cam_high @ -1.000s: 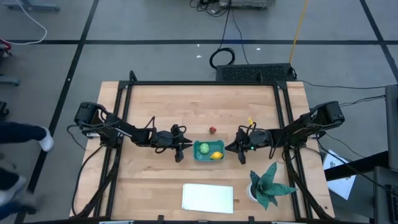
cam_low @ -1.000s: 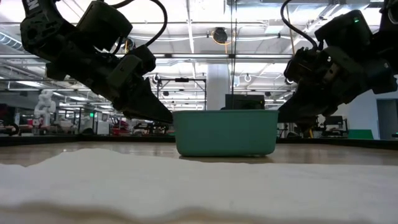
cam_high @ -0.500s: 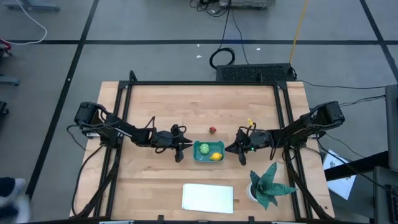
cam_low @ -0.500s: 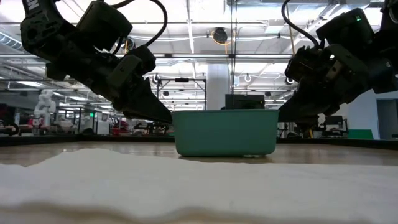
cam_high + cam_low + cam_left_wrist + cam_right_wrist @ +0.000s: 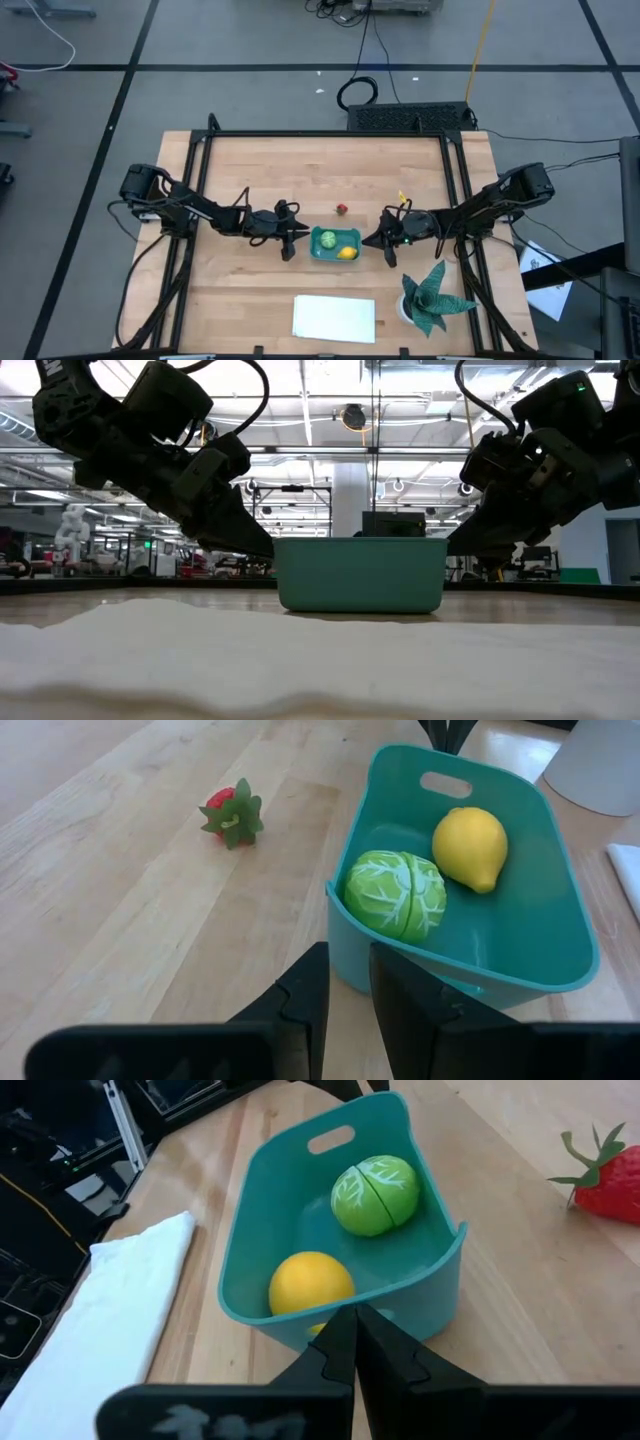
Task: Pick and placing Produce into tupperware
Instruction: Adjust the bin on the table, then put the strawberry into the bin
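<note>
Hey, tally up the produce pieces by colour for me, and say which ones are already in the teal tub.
Yellow: 1, the lemon, in the tub
Light green: 1, the cabbage-like piece, in the tub
Red: 1, the strawberry, on the table outside the tub
Total: 3 pieces, 2 in the tub

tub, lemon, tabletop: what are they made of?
Tub: looks like teal molded plastic, smooth with soft sheen, thin walls, cut-out handle. Lemon: probably plastic toy, uniform yellow, slightly matte. Tabletop: wood, butcher-block type, visible grain and joined strips.
</note>
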